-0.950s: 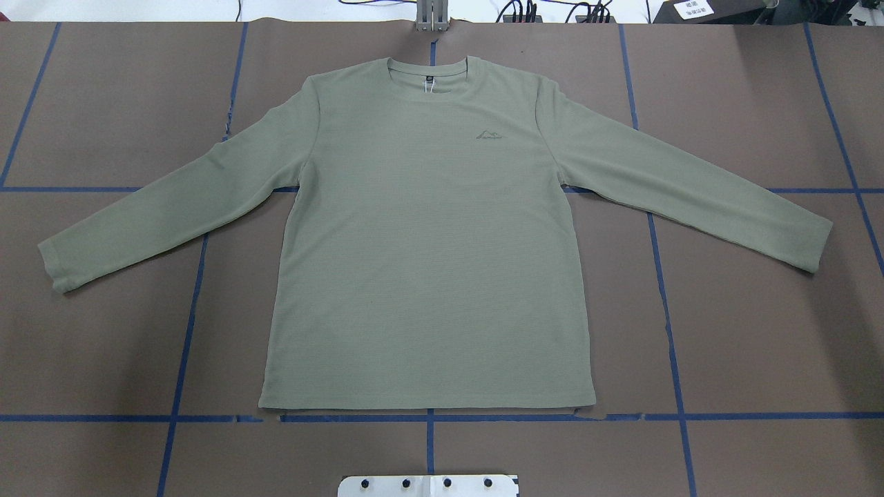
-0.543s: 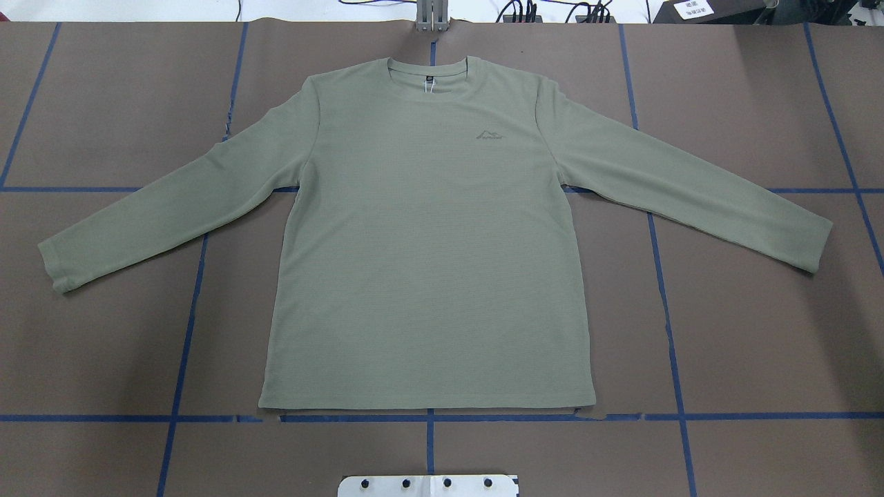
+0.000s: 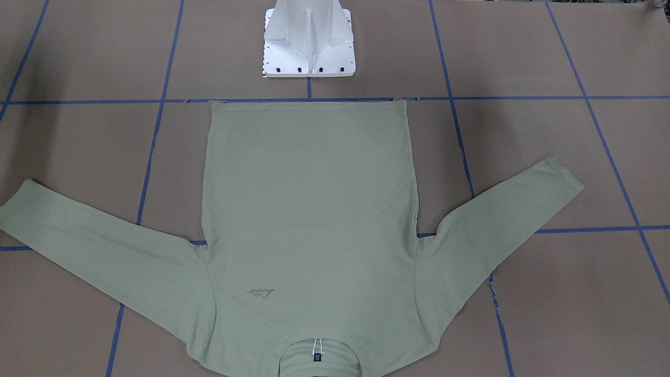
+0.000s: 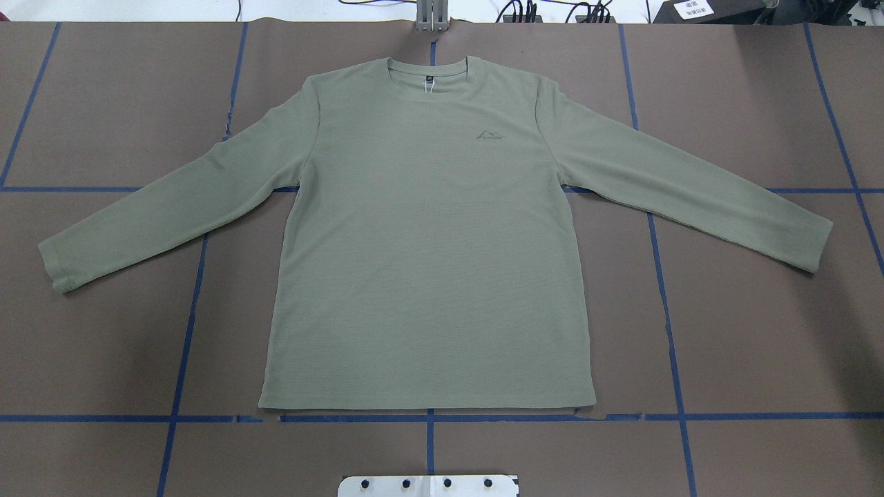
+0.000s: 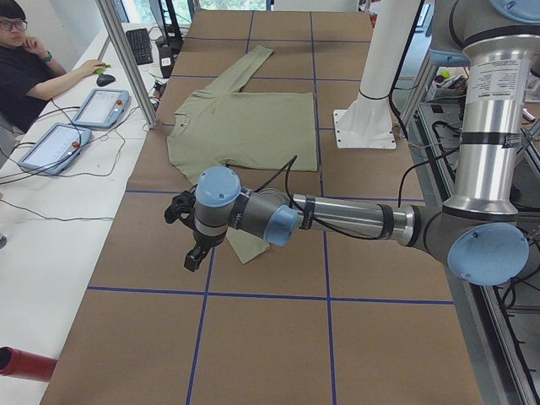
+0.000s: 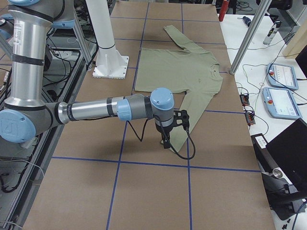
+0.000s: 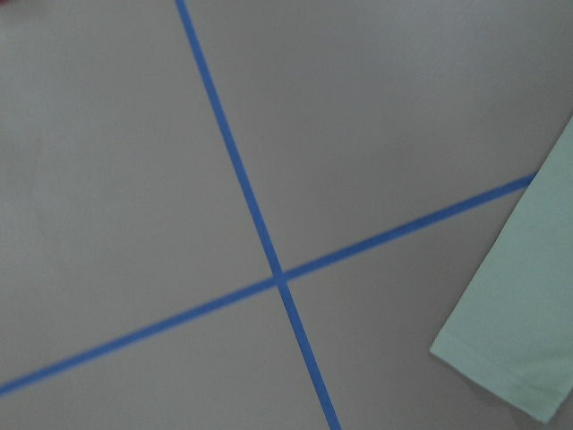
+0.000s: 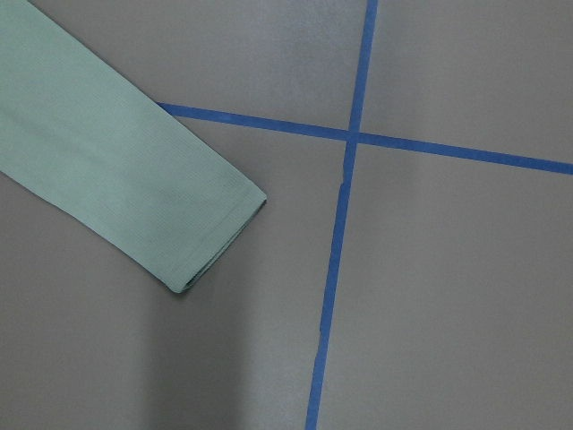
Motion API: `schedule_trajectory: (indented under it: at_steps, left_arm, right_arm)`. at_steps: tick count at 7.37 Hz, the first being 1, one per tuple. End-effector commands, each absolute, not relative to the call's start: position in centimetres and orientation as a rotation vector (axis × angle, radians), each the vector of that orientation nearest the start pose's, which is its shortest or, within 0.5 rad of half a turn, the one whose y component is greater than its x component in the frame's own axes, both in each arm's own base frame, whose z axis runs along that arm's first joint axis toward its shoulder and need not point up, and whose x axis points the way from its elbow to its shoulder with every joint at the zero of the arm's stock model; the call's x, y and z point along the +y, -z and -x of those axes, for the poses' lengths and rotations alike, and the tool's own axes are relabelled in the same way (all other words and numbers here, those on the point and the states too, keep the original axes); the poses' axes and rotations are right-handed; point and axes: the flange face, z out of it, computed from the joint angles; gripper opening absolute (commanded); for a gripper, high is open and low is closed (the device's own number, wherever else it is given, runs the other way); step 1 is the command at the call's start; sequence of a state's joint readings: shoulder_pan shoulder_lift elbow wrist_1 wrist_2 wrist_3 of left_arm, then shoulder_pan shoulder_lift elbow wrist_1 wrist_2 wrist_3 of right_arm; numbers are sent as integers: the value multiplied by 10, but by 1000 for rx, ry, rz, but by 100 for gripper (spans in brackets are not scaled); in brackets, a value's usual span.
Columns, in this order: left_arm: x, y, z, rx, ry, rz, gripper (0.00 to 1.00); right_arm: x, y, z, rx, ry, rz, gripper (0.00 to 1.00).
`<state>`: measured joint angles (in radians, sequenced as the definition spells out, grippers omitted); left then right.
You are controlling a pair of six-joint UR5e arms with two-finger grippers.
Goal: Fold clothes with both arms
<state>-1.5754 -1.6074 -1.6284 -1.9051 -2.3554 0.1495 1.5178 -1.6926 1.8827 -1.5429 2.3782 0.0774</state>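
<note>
Where the front-facing camera looks steeply down, a brown counter crossed by blue tape lines carries the sage-green shirt. It lies flat and face up with its sleeves spread, its hem near the white pedestal base. The overhead view shows its collar at the counter's far edge. From the left end, a person sits by teach pendants; the left pincer hangs above the counter just beside the near cuff. From the right end, the right pincer hangs at the other cuff. I cannot tell whether either pincer is spread. Each wrist camera sees a cuff lying flat near a tape crossing.
</note>
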Motion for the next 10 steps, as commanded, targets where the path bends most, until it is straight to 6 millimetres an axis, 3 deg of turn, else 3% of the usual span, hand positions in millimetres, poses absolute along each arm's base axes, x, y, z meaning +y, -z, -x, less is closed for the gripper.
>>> schedule_trajectory:
  at_steps: [1, 2, 3, 5, 6, 10]
  left_arm:
    - [-532, -570, 65, 760, -242, -481, 100]
    - [-534, -573, 64, 760, -246, -494, 100]
    - [-533, -572, 64, 759, -247, -497, 100]
    - [-534, -572, 64, 759, -247, -497, 100]
    - [-534, -570, 64, 759, -247, -499, 100]
    - [-534, -572, 64, 759, -247, -497, 100]
  right_arm:
    - [-508, -533, -3, -872, 17, -168, 100]
    - [-537, -545, 20, -901, -28, -175, 100]
    - [-556, -570, 46, -937, -66, -196, 100]
    - [-580, -622, 112, -935, -92, -179, 98]
    - [-578, -638, 130, -881, -89, -174, 98]
    - [-534, -690, 132, -855, -88, -99, 89]
